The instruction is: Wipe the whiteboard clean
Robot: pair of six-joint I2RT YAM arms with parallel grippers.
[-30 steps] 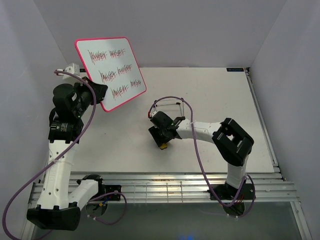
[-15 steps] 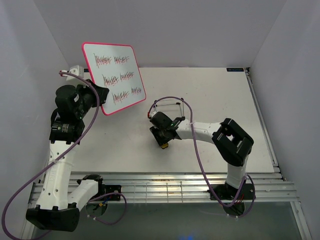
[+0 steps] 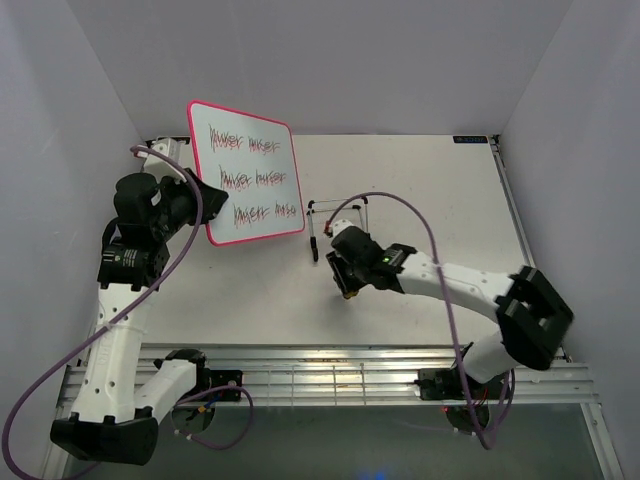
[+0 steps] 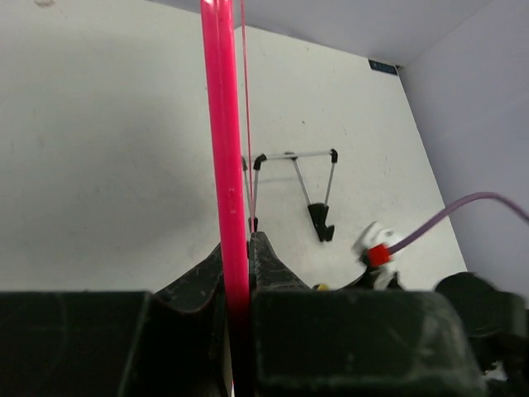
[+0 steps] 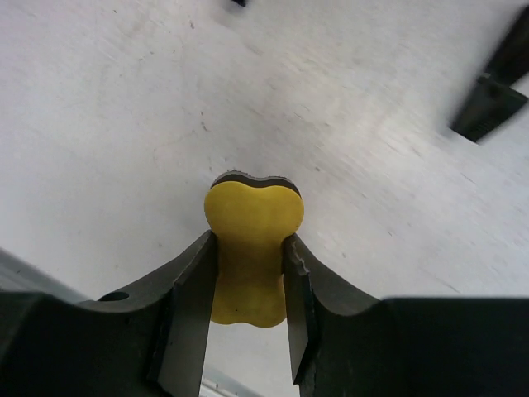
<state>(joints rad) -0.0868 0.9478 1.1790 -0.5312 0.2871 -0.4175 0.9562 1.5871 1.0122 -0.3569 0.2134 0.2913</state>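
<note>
The whiteboard (image 3: 250,172), white with a pink frame and rows of scribbled writing, is held up off the table at the back left. My left gripper (image 3: 205,197) is shut on its left edge; in the left wrist view the pink frame (image 4: 221,141) runs edge-on between the jaws of that gripper (image 4: 238,252). My right gripper (image 3: 346,285) is shut on the small yellow eraser (image 5: 252,248), bone-shaped with a dark pad underneath, over the table's middle. The eraser's tip (image 3: 347,294) shows below the fingers in the top view.
A thin wire stand with black clip feet (image 3: 336,212) lies on the table between the board and my right gripper; it also shows in the left wrist view (image 4: 297,178). The grey walls close in at the left, back and right.
My left gripper has swung the whiteboard to the right and turned it more face-on. My right gripper has moved right and up with the eraser; its arm has stretched out.
</note>
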